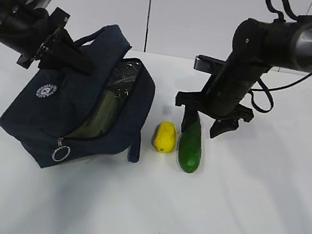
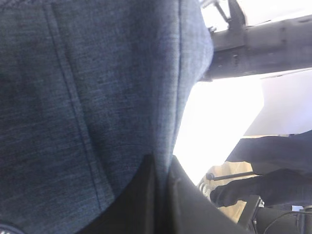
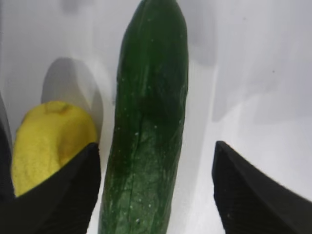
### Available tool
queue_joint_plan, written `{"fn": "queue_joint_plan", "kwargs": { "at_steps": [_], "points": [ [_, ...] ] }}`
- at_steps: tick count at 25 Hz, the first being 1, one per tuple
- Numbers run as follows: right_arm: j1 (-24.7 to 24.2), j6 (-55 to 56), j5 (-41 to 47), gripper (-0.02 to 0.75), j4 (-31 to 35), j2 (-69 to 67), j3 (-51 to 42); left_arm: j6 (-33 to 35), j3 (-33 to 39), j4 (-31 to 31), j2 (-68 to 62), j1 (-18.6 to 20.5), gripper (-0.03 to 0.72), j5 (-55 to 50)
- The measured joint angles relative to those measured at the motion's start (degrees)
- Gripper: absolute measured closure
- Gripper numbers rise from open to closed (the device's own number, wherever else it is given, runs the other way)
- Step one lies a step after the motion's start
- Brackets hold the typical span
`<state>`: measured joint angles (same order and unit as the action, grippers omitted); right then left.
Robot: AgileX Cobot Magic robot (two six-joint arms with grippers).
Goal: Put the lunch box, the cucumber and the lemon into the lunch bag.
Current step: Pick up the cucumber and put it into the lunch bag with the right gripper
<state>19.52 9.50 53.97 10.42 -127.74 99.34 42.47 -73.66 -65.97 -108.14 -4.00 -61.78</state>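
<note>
White table carries the boxy dark navy fabric lunch bag, tilted up by the left gripper's clenched jaws on its fabric. Right of the bag lie the small yellow lemon and dark green cucumber, the right gripper's released jaws straddling the cucumber. One finger could nudge the lemon. The bag's round white badge is unreadable.

One lunch bag, one lemon, one cucumber, possibly one lunch box inside.

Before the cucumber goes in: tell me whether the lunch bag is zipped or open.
Open. The lunch bag's zipper gapes along the top, showing the silver lining and a pale green lunch box inside.
</note>
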Motion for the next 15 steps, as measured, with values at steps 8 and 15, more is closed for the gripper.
{"fn": "queue_joint_plan", "kwargs": {
  "at_steps": [8, 15],
  "points": [
    [0.0, 0.0, -0.1, 0.207, 0.0, -2.0, 0.0, -0.1, 0.0, 0.0, 0.0, 0.0, 0.694, -0.1],
    [0.1, 0.0, -0.2, 0.207, 0.1, -3.2, 0.0, -0.1, 0.0, 0.0, 0.0, 0.0, 0.694, -0.2]
  ]
}}
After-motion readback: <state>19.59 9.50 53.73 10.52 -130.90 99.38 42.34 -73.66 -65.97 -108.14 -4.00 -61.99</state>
